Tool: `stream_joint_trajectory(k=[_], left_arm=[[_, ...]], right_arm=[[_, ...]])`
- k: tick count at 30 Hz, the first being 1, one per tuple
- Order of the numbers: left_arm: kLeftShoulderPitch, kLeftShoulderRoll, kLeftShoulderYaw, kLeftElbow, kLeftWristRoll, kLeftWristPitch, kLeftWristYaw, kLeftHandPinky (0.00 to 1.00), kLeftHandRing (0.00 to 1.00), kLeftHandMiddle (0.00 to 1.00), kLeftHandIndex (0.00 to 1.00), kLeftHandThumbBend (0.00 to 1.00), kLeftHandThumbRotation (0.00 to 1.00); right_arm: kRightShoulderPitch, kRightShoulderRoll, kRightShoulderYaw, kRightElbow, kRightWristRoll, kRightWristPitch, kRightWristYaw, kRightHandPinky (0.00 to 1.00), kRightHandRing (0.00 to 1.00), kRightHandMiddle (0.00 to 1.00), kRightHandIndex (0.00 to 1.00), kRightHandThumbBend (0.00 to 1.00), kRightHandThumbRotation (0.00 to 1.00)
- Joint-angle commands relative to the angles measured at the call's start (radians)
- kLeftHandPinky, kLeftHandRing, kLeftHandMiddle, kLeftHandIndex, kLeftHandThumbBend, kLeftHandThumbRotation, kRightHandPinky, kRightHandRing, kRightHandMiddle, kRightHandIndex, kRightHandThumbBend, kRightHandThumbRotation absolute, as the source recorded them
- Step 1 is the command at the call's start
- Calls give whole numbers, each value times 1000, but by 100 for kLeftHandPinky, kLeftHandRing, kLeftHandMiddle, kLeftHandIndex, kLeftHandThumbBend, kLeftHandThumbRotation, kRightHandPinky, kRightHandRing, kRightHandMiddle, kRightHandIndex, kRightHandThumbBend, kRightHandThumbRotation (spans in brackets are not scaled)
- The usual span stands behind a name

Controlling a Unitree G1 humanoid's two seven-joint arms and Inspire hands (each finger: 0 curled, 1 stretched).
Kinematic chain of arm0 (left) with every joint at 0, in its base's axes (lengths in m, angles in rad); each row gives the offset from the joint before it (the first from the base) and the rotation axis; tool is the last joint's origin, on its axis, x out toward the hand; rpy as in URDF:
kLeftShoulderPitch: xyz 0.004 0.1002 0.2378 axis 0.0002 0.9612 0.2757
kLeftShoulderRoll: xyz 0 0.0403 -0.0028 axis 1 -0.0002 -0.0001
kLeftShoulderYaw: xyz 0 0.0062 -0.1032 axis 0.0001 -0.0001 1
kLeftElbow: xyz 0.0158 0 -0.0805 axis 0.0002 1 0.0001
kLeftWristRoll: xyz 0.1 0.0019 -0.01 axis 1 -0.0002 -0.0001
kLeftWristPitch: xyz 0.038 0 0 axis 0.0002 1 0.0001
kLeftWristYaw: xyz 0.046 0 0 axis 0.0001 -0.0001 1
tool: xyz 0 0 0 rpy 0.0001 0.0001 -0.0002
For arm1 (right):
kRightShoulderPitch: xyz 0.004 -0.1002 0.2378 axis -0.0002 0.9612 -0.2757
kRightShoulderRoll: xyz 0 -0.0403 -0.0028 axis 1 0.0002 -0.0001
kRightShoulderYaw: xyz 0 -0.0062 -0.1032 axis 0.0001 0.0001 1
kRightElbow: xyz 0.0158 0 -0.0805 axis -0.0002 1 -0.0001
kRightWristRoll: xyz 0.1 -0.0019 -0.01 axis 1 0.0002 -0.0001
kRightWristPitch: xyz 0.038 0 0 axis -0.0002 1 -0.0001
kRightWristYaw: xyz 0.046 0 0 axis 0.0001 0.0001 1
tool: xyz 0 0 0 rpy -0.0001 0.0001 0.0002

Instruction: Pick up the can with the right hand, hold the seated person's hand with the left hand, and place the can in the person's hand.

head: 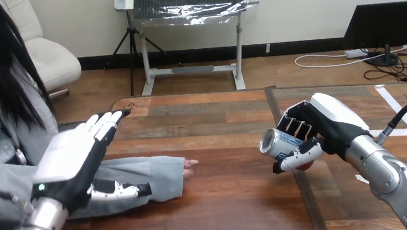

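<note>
Left hand is spread open over the person's forearm at the worktop's left edge, probably to steady it, while right hand grips the can.

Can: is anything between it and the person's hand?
Nothing visible. The can, gripped in the right robot hand, has only bare table between it and the person's hand. The left robot hand is open over the person's forearm, off that path.
</note>
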Motion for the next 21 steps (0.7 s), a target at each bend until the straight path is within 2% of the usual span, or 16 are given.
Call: stream_joint_trajectory(k=[1,8,12,18,21], left_arm=[[-121,47,-39,24,11,13,-25,91,94,92,92,100,41],[-170,66,-83,91,2,16,-81,90,92,91,91,100,40],[-193,71,-106,129,6,14,-91,90,91,92,91,100,40],[-241,73,-156,218,24,5,-74,89,90,90,90,100,41],[-261,73,-180,257,38,-2,-50,88,89,90,89,100,41]], right_arm=[[-52,-8,-14,-37,4,-13,2,40,44,50,48,84,0],[-49,-14,-15,-42,1,-26,-1,41,44,49,48,85,0],[-48,-16,-16,-45,0,-26,0,41,44,49,48,85,0],[-41,-20,-19,-60,2,-23,4,40,44,49,48,85,0],[-39,-22,-20,-63,3,-26,6,40,43,49,48,86,0]])
